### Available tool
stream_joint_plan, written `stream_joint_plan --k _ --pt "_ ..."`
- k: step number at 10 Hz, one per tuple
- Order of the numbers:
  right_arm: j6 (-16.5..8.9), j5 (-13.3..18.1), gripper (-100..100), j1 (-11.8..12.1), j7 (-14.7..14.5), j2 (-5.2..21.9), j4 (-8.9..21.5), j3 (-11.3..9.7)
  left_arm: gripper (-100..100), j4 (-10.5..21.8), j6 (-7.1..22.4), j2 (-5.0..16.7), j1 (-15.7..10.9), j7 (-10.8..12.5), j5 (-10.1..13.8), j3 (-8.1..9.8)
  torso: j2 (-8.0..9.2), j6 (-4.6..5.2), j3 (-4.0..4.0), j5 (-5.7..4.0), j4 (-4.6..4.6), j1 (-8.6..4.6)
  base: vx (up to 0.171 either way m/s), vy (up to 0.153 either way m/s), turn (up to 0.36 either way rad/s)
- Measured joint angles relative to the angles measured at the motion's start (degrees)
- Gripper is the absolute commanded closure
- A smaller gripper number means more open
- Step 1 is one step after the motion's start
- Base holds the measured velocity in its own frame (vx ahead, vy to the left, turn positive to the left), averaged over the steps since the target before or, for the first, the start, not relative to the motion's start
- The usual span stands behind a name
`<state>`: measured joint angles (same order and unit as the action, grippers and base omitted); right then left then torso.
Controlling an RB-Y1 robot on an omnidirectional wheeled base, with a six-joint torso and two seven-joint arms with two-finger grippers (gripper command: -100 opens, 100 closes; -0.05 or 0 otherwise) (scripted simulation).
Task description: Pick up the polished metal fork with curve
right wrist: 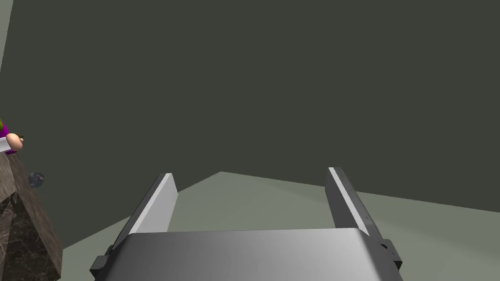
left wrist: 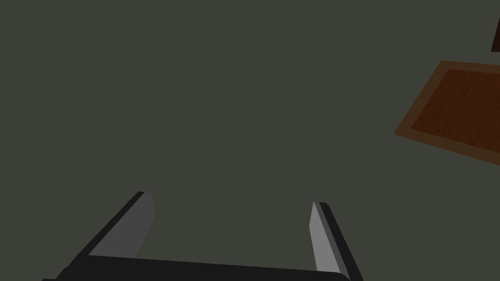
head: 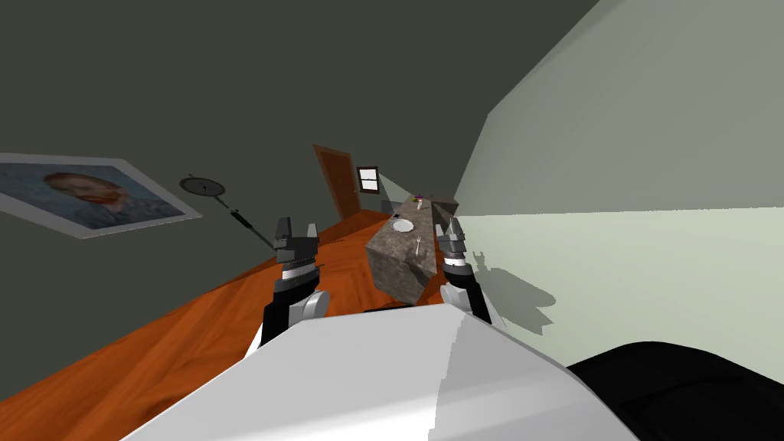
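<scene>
A small pale fork lies on the long brown stone counter, near its close end and just this side of a white plate. My right gripper is held up beside the counter's right edge, close to the fork, its fingers open with nothing between them. My left gripper is raised over the floor to the left of the counter; in the left wrist view its fingers stand open and empty.
The counter runs away from me along the pale right wall, with small purple and pink things at its far end. Orange wood floor lies to the left. A brown door stands at the far end.
</scene>
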<state>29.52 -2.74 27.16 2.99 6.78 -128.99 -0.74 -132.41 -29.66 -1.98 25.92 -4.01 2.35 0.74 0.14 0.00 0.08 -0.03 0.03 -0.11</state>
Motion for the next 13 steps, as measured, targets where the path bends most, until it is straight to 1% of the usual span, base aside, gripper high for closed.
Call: stream_joint_plan --k 6,9,13 --pt "-2.0 2.5 -100 0.1 -2.5 8.8 -1.7 -0.2 0 0.0 0.0 0.0 0.0 0.0 0.0 0.0 -0.01 0.0 -0.01 -0.01 0.0 -0.02 -0.032 -0.025 0.048" --pt "-3.4 4.2 -100 0.1 -4.1 13.7 -3.0 -0.2 0 0.0 0.0 0.0 0.0 0.0 0.0 0.0 0.0 -0.01 0.0 0.0 0.0 -0.02 -0.034 -0.026 0.054" --pt "-4.8 6.5 -100 0.4 -6.1 20.3 -3.8 -0.4 0 0.0 0.0 0.0 0.0 0.0 0.0 0.0 -0.03 -0.01 -0.02 -0.01 -0.01 -0.02 -0.035 -0.026 0.074"
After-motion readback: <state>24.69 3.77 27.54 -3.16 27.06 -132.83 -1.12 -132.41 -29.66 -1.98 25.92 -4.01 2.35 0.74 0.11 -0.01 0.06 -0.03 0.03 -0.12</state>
